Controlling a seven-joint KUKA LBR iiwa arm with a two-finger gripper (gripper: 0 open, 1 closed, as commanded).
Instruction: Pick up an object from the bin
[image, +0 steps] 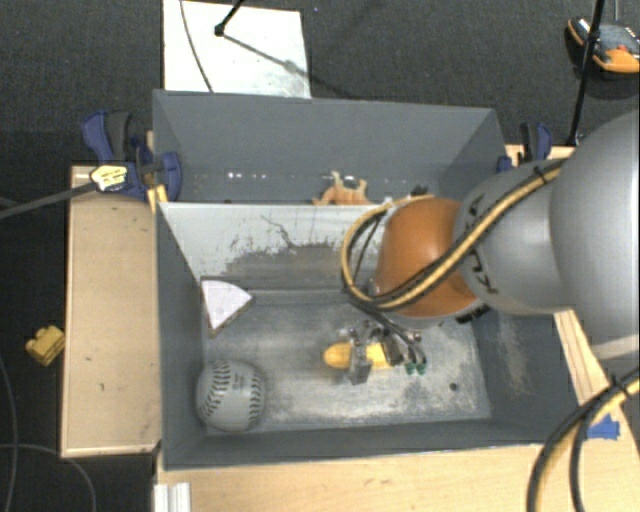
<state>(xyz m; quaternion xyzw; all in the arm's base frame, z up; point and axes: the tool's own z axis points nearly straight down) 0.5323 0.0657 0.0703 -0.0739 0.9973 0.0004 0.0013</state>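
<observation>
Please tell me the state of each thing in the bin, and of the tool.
Tool: low over the yellow thing; hold cannot be told.
Yellow thing: on the floor, partly under the tool.
Grey ball: rests on the floor, lower-left corner, apart from the tool.
White wedge: lies by the left wall, untouched.

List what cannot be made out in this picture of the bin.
- Yellow thing near the middle of the bin, camera view: the gripper covers its right part, so its kind is unclear.
- Floor beyond it, same view: hidden by the orange wrist cover.
- Tan thing at the back wall, same view: too small to name.
- Green speck right of the gripper, same view: too small to name.
</observation>
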